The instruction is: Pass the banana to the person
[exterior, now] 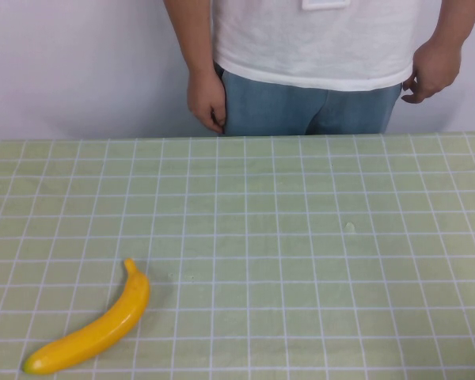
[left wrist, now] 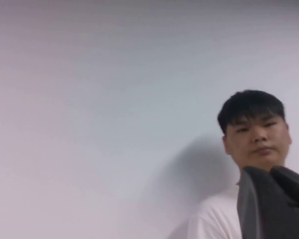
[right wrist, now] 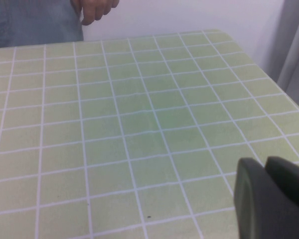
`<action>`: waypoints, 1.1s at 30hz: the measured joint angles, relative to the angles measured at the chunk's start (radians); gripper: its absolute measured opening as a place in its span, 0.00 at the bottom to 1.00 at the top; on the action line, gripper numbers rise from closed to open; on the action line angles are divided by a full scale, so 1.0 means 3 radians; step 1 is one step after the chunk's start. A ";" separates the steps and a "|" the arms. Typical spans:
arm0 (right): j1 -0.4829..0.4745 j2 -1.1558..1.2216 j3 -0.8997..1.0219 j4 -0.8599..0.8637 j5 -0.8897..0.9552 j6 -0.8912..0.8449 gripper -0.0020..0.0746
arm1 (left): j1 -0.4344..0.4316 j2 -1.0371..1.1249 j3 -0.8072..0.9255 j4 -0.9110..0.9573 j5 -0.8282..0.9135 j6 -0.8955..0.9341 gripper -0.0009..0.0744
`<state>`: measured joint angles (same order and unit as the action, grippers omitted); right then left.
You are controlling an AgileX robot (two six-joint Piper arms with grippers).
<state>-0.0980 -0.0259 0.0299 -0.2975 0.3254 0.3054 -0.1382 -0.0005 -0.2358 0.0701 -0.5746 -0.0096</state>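
The banana [exterior: 95,330] is bright yellow and lies flat on the green checked table [exterior: 301,237] near its front left corner, stem pointing away from me. The person [exterior: 317,47] stands behind the far edge in a white T-shirt and blue jeans, both hands hanging down. The person also shows in the left wrist view [left wrist: 256,132], and a hand and jeans show in the right wrist view [right wrist: 94,10]. My left gripper [left wrist: 270,174] is shut, empty and raised, facing the person and the wall. My right gripper [right wrist: 265,167] is shut and empty above the table. Neither gripper shows in the high view.
The table [right wrist: 139,124] has its right edge and far corner in the right wrist view, with a grey curtain [right wrist: 296,45] beyond. A white wall [exterior: 63,63] stands behind the person. A small speck [exterior: 350,227] lies on the cloth right of centre.
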 joint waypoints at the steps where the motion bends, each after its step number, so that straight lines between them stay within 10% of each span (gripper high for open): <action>1: 0.0000 0.0000 0.0000 0.0000 0.0000 0.0000 0.01 | 0.0000 0.0063 -0.0166 -0.0036 0.0148 0.0032 0.02; 10: 0.0000 0.0000 0.0000 0.0000 0.0000 0.0000 0.01 | 0.0000 0.1017 -0.1305 -0.0909 0.2379 0.0113 0.02; 28: 0.0000 0.0000 0.0000 0.0000 0.0000 0.0000 0.01 | 0.0000 0.2689 -0.1349 -0.0916 0.4846 0.0509 0.02; 33: 0.0000 0.0000 0.0000 0.0000 0.0000 0.0000 0.01 | 0.0000 0.3260 -0.1349 -0.0916 0.5110 0.0962 0.16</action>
<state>-0.0980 -0.0259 0.0299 -0.2975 0.3254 0.3054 -0.1382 0.9776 -0.6403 -0.2046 0.9582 0.2791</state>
